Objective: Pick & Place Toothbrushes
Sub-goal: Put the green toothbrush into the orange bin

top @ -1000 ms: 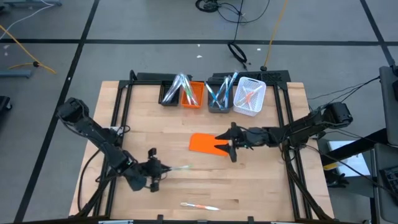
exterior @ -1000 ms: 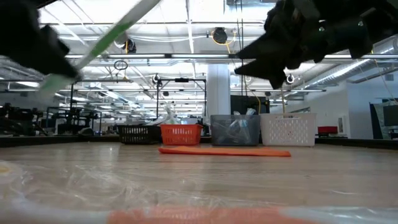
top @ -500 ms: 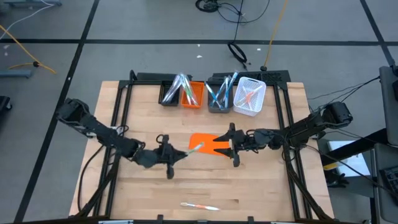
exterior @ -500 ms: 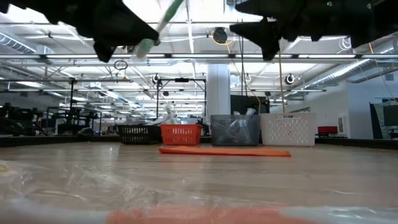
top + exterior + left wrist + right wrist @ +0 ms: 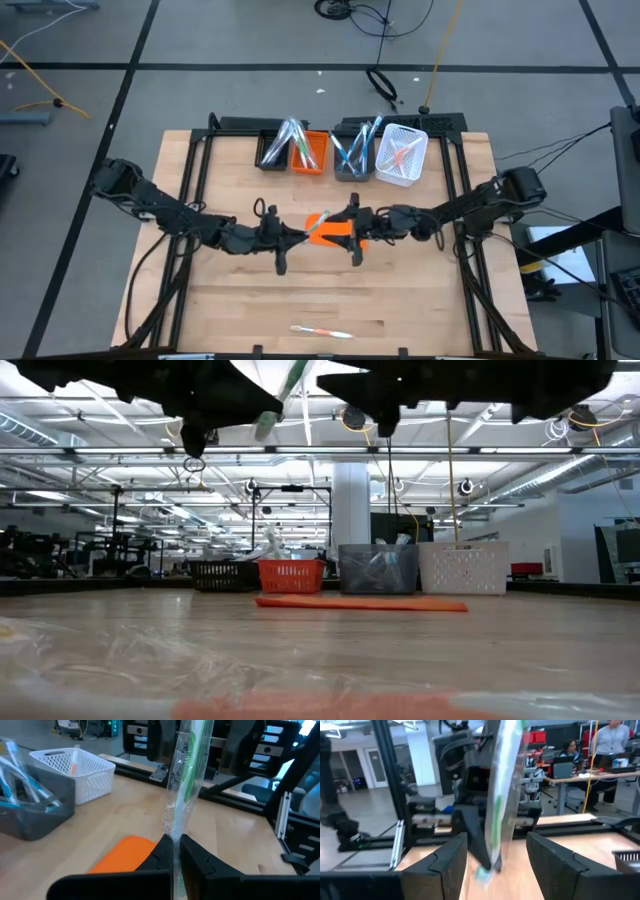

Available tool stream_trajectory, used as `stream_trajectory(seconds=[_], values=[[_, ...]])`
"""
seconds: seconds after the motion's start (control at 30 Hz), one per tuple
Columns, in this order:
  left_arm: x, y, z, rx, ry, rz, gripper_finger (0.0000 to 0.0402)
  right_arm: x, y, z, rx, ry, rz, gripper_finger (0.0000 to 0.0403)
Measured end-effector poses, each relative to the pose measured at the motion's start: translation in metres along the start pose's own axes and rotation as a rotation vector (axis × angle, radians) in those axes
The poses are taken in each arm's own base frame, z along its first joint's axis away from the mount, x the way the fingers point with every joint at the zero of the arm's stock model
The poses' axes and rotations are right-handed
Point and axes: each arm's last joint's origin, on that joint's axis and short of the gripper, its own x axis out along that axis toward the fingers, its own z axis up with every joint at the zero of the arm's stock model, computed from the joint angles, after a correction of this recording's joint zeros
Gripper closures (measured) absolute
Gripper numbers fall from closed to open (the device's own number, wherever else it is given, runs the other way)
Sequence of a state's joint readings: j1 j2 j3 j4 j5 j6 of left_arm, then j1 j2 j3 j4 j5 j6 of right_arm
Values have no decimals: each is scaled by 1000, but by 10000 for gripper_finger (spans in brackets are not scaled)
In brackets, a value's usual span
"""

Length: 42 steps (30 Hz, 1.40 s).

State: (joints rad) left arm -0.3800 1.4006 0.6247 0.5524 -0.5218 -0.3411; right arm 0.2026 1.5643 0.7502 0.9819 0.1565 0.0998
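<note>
In the low view both arms are cut off at the top edge, and the toothbrush (image 5: pixel 283 398) shows only its lower end.

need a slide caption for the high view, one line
Left gripper presents a wrapped green toothbrush to the open right gripper above the orange sheet.

Both arms matte black, slim multi-joint links w/ bulky round housings at shoulder & elbow. Left tool (image 5: pixel 282 241) & right tool (image 5: pixel 352 233): dark, two tapered wedge-shaped fingers (image 5: pixel 440 865) each, smooth plastic, no markings seen.
</note>
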Motion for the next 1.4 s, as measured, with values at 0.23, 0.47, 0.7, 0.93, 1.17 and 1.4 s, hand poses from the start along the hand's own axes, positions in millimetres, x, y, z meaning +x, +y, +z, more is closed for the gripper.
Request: stream_trajectory(seconds=[0.23, 0.47, 0.7, 0.93, 1.17, 1.4], values=[[2, 3, 2, -8, -12, 12, 396, 27, 0, -1, -5, -37, -7, 206], [2, 2, 5, 2, -38, 4, 386, 36, 0, -9, -8, -15, -12, 246], [2, 2, 5, 2, -42, 0, 389, 36, -1, -9, -22, -18, -20, 385], [2, 2, 5, 4, -37, 1, 377, 36, -1, -11, -11, 3, -22, 386], [1, 2, 4, 27, -35, -1, 374, 36, 0, -11, -11, 10, -17, 386], [0, -1, 4, 118, -43, 8, 298, 34, 0, -12, -4, 83, -17, 386]])
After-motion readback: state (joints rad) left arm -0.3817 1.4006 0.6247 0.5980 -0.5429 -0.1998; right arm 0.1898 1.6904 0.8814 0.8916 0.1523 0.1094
